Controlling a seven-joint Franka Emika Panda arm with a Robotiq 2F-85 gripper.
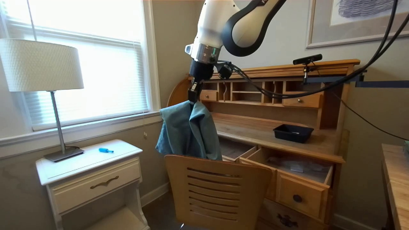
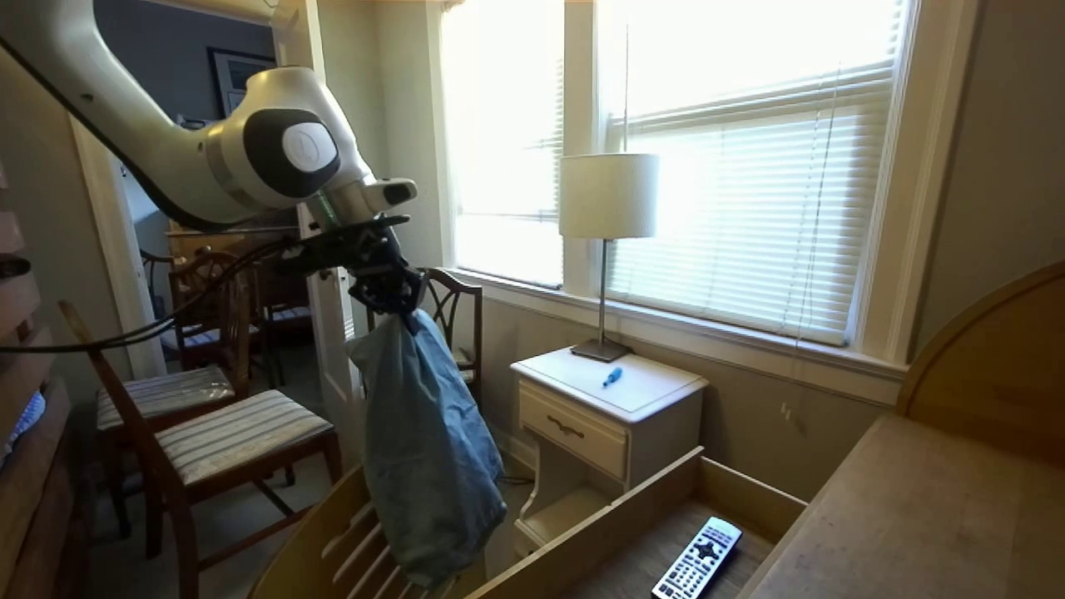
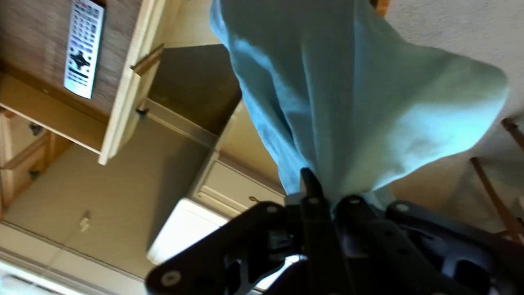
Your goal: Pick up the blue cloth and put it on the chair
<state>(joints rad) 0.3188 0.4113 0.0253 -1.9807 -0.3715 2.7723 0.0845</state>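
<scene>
The blue cloth hangs in folds from my gripper, in both exterior views (image 1: 191, 131) (image 2: 428, 457) and the wrist view (image 3: 327, 90). My gripper (image 1: 192, 101) is shut on the cloth's upper part and points down; it also shows in an exterior view (image 2: 408, 308) and the wrist view (image 3: 327, 194). The wooden chair with a slatted back (image 1: 217, 191) stands below. In that view its back hides the cloth's lower end. In an exterior view the cloth hangs in front of the slatted back (image 2: 312, 537), on the desk side. The seat is hidden; I cannot tell whether cloth and chair touch.
A wooden desk (image 1: 246, 126) with open drawers stands beside the chair. A remote (image 2: 699, 557) lies in one drawer (image 2: 582, 532). A black tray (image 1: 293, 133) sits on the desk. A white nightstand (image 1: 89, 159) bears a lamp (image 1: 41, 65) and a small blue item (image 1: 106, 150).
</scene>
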